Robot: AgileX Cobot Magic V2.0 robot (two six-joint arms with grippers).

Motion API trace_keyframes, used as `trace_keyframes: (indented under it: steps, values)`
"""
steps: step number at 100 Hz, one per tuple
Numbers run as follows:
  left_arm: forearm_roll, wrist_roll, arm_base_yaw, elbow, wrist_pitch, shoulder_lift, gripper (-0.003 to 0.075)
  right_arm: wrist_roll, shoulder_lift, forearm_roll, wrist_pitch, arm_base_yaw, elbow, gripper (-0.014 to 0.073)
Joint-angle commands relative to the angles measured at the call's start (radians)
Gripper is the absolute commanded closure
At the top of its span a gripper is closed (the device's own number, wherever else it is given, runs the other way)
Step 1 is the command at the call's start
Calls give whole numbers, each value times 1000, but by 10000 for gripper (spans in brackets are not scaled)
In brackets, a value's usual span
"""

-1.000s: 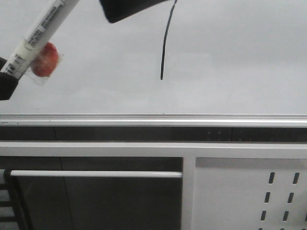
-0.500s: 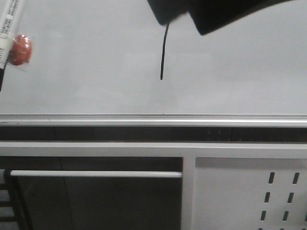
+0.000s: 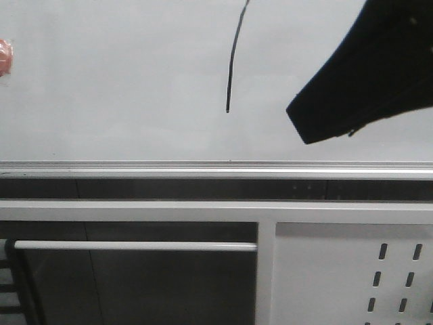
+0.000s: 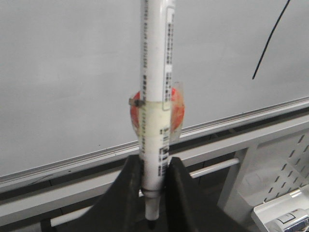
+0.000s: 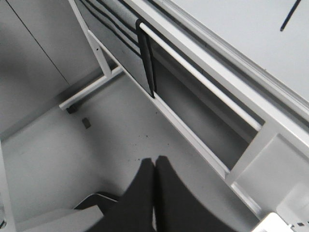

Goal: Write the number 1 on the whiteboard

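Observation:
The number 1 [image 3: 232, 61] is a thin black near-vertical stroke on the whiteboard [image 3: 122, 88]. It also shows in the left wrist view [image 4: 269, 41] and at the corner of the right wrist view [image 5: 291, 14]. My left gripper [image 4: 154, 164] is shut on the white marker pen [image 4: 155, 72], well left of the stroke and off the whiteboard [image 4: 63, 72]. The pen carries a red taped piece [image 4: 177, 104], which shows at the front view's left edge [image 3: 3, 59]. My right gripper [image 3: 304, 128] hangs in front of the board, right of the stroke, shut and empty [image 5: 155, 162].
A silver rail [image 3: 216, 168] runs under the board. Below it are a horizontal bar [image 3: 135, 246] and a perforated grey panel [image 3: 352, 277]. A black strap [image 5: 146, 58] hangs on the bar above grey floor. A white tray [image 4: 285, 217] sits low at the right.
My right gripper has swung from the top centre down to the right, uncovering the upper stroke. The marker pen has moved left, almost out of the front view.

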Motion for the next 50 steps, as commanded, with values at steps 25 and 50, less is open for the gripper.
trace_keyframes:
  steps: [25, 50]
  values:
    - [62, -10, -109, -32, 193, 34, 738, 17, -16, -19, -207, -7, 99, 672]
    - [63, -36, -207, -60, 363, 159, 738, 17, -16, -23, -310, -7, 164, 672]
